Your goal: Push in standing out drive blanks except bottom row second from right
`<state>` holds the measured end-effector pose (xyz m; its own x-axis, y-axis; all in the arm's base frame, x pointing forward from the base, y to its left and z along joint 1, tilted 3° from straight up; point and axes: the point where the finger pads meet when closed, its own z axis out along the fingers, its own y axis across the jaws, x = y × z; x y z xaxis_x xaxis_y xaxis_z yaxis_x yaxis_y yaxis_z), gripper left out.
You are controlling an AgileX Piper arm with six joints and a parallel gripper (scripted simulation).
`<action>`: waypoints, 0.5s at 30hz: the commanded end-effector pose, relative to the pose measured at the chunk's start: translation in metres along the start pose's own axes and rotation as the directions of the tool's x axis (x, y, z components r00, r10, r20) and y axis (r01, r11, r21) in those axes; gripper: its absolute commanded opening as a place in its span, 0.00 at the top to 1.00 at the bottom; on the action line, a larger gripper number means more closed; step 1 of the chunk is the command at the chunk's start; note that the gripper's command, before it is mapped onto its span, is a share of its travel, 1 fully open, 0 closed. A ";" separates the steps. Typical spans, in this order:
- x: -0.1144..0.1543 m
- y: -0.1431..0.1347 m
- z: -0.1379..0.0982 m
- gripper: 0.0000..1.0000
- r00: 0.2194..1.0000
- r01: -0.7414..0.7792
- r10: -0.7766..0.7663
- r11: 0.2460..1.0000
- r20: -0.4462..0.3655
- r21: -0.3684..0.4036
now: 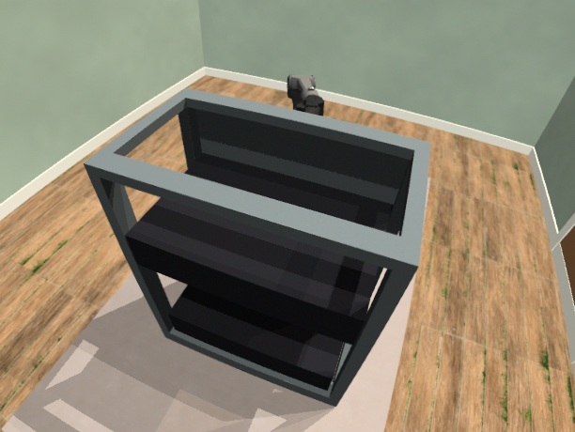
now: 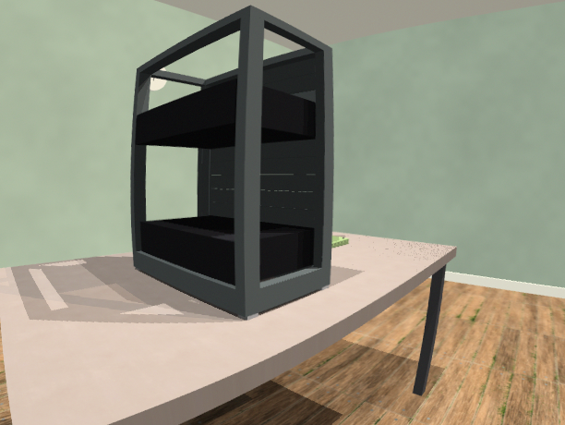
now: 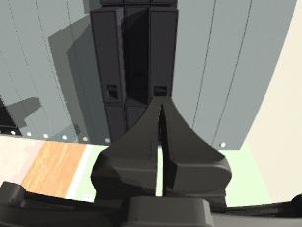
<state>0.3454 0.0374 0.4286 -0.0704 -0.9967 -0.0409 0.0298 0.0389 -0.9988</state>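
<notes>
The dark grey rack (image 1: 263, 207) (image 2: 249, 139) stands on the table, and the top and exterior views show it from the back and side, so the chassis front is hidden there. In the wrist view the chassis front (image 3: 217, 48) is a grey ribbed panel with a block of dark drive blanks (image 3: 108, 54). Some blanks look longer, as if they stand out, but I cannot tell which. My gripper (image 3: 161, 108) is shut and empty, its tips right at the near end of the blank block. I cannot tell if they touch. Only part of the arm (image 1: 305, 94) shows beyond the rack.
The rack holds two black units, an upper one (image 2: 194, 115) and a lower one (image 2: 194, 249). The pale table (image 2: 323, 300) ends close to the rack's right side. A small green object (image 2: 339, 240) lies on the table behind the rack.
</notes>
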 end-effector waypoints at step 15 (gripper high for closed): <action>-0.002 -0.001 0.043 1.00 1.000 0.000 0.000 1.000 -0.001 0.001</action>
<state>0.3824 0.0363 0.4305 -0.0717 -0.9966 -0.0412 0.0282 0.0393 -0.9988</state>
